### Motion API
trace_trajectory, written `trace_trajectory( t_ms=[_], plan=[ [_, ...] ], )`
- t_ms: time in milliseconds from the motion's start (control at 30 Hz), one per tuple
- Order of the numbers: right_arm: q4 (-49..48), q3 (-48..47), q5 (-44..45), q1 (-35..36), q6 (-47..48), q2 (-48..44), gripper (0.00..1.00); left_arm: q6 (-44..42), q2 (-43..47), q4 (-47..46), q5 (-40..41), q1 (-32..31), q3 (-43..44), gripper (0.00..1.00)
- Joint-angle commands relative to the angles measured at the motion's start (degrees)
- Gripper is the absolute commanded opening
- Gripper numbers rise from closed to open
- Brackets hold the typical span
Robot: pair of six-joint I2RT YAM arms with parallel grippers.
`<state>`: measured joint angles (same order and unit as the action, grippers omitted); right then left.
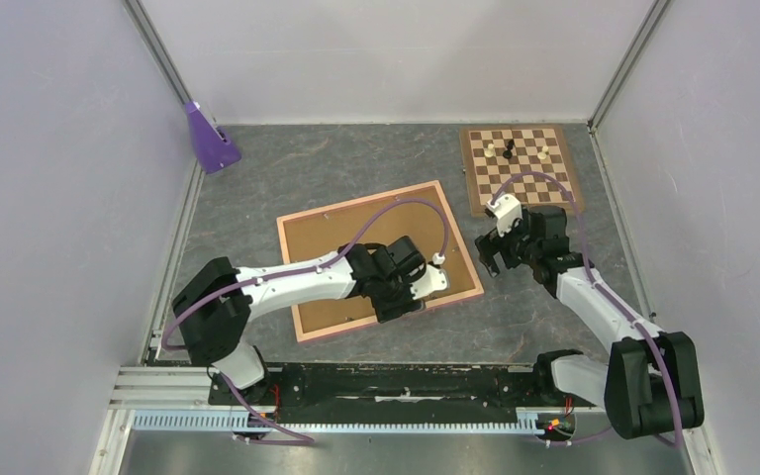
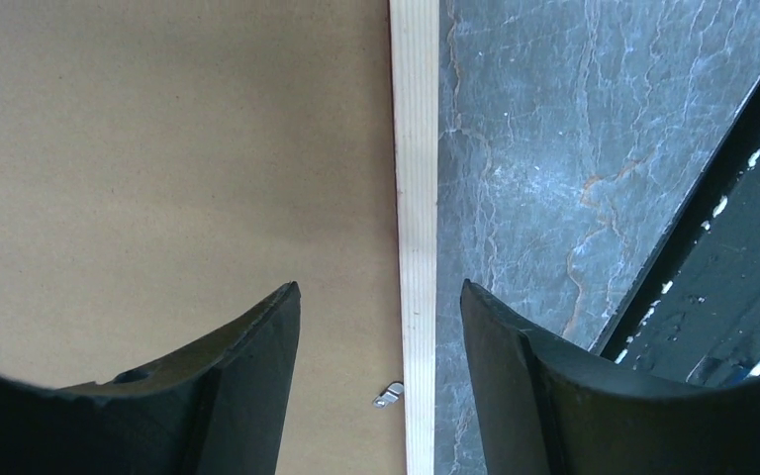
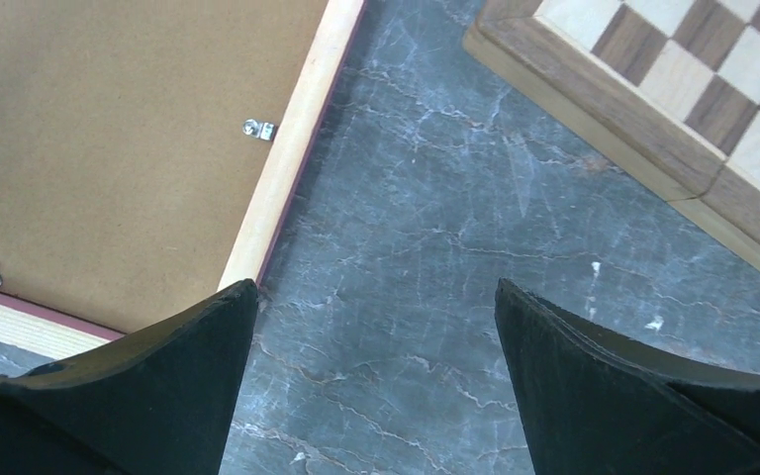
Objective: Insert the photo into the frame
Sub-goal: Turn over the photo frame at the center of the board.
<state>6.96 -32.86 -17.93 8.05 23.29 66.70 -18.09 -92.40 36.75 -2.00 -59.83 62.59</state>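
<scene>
The frame [image 1: 356, 203] lies back-up in the middle of the table, and a plain brown backing board [image 1: 336, 247] fills it. The photo is hidden. My left gripper [image 1: 408, 307] hangs over the frame's near edge. In the left wrist view the left gripper [image 2: 378, 287] is open, its fingers either side of the pale wooden rail [image 2: 416, 198] without touching it; a small metal clip [image 2: 389, 396] sits beside the rail. My right gripper [image 1: 490, 259] is open over bare table by the frame's right corner. In its own view, the right gripper [image 3: 375, 285] holds nothing and the frame rail [image 3: 297, 129] runs past its left finger.
A brown-and-cream chessboard [image 1: 520, 168] with a few pieces [image 1: 507, 150] lies at the back right, close to the right arm; its corner [image 3: 693, 79] shows in the right wrist view. A purple cone-shaped object [image 1: 208, 139] stands at the back left. Walls enclose the table.
</scene>
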Motion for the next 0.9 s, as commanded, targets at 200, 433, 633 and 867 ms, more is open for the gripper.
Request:
trace_trajectory(
  t_ms=[200,433,633,867],
  plan=[
    [-1.01,1.04,2.99,-2.46,-2.19,-6.49,0.92,-1.01,-1.80,-3.18,-0.97,-1.40,-2.07,0.63],
    [-0.61,1.57,1.75,-4.13,-2.55,-6.90,0.91,-1.31,-4.12,-3.27,-1.06,-1.49,-1.77,0.66],
    [-0.46,1.57,0.92,-4.89,-2.57,-6.52,0.90,-1.16,-5.48,-3.27,-1.61,-1.47,-1.77,0.63],
    [-0.41,1.66,0.56,-5.59,-2.68,-6.15,0.90,-0.92,-5.29,-2.76,-2.39,-1.50,-1.94,0.53]
  ],
)
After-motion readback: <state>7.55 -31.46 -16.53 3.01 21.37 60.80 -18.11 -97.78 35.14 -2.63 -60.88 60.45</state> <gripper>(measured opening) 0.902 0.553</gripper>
